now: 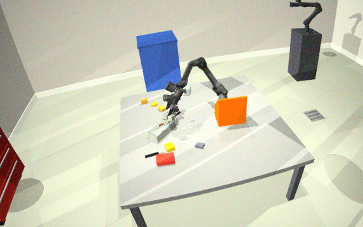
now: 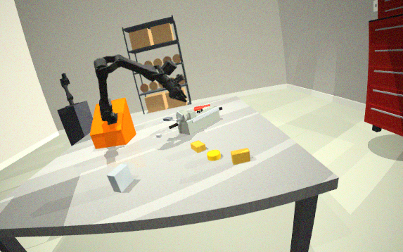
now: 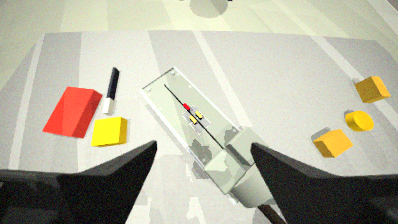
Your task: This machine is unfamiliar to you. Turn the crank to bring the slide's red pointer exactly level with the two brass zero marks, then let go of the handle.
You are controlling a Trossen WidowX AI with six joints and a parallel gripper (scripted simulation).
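The crank machine (image 1: 161,130) sits mid-table, left of the orange block (image 1: 231,111). The gripper (image 3: 204,165) hangs above its near end, jaws wide apart and holding nothing. In the wrist view the red pointer (image 3: 186,106) lies just beyond the two brass marks (image 3: 196,117), not quite level. The dark handle (image 2: 173,125) looks rigid and slim; grip it across its shaft.

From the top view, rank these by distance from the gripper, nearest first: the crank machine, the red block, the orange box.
1. Crank machine: right under the open, empty gripper, toward the table's front.
2. Orange box: off to the side, at the arm's base.
3. Red block: farthest, past the machine near the front of the table.
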